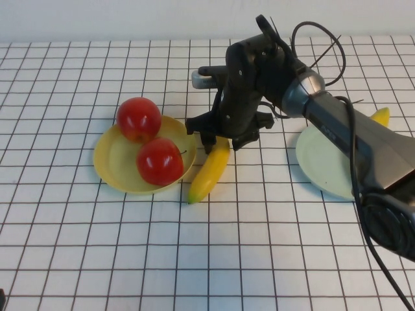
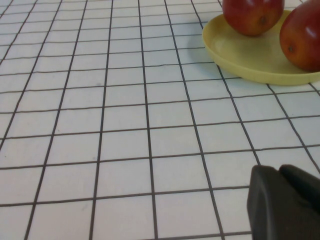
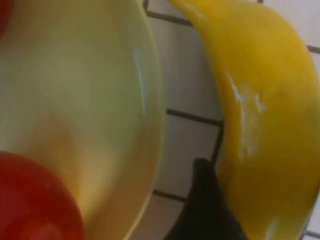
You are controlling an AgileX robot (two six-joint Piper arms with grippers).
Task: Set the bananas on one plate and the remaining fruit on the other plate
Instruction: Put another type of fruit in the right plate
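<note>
From above, the right arm reaches in across the white tabletop ruled with a dark grid (image 1: 78, 246), and its black right gripper (image 1: 220, 144) hangs over the upper end of a smooth, curved yellow banana (image 1: 209, 172) lying on the table. Its fingers stand apart, one on each side of that end of the fruit. The banana rests just beside the rim of the round pale yellow plate (image 1: 113, 165), which carries two glossy red apples: one at the far edge (image 1: 139, 118), the other nearer the banana (image 1: 159, 161).

Well off to the right sits the round pale blue-green plate (image 1: 324, 162), partly hidden by the arm. A second yellow banana (image 1: 381, 116) peeks out behind the arm at that plate's far side; whether it lies on the plate I cannot tell.

The right wrist camera shows what the raised view hides: one dark fingertip (image 3: 205, 200) down on the table in the narrow gap between the plate's rim (image 3: 150, 115) and the banana's side (image 3: 260, 110), right against the fruit.

Only a dark sliver of the left arm appears in the raised view, at the bottom left corner. Only its own camera shows the left gripper (image 2: 286, 202), dark fingers pressed together, low over bare grid, with the yellow plate (image 2: 250, 60) and both apples (image 2: 252, 14) (image 2: 302, 32) well beyond it.
</note>
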